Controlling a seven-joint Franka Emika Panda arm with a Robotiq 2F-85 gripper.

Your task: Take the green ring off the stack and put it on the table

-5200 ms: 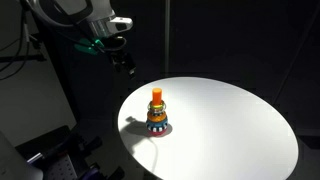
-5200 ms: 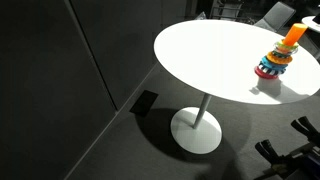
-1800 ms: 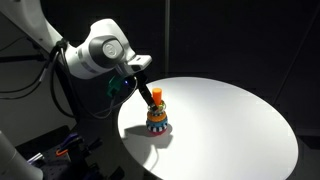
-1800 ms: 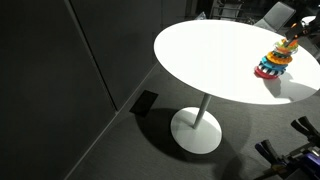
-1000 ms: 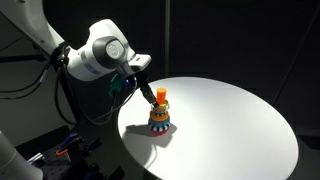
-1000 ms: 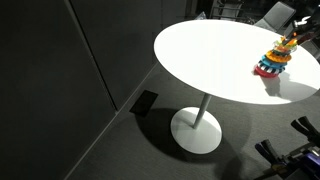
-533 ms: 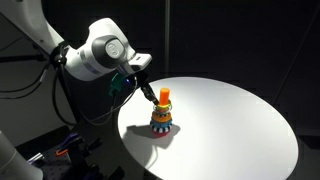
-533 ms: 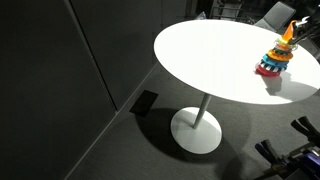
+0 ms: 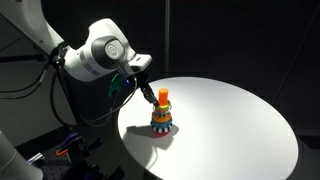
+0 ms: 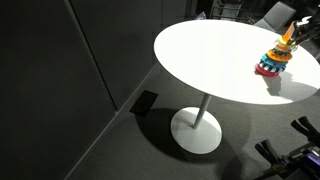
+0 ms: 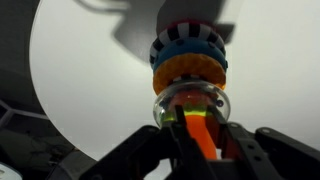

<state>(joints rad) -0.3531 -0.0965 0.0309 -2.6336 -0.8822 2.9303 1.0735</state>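
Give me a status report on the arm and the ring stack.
Gripper straddles the orange peg of the stack, closure unclear. Green ring on the stack, not lifted. No obstruction seen on the table.

We find one obstacle on the table (image 9: 240, 125): the stack (image 9: 162, 121), near the rim at 9 o'clock in an exterior view. From its 12 through 3 to 6 o'clock the white top lies bare. At its 10 o'clock the arm (image 9: 100, 52) and gripper (image 9: 156, 96) reach in to the peg (image 9: 164, 98). In the wrist view the fingers (image 11: 270, 148) flank the peg, with the stack at 12 o'clock.
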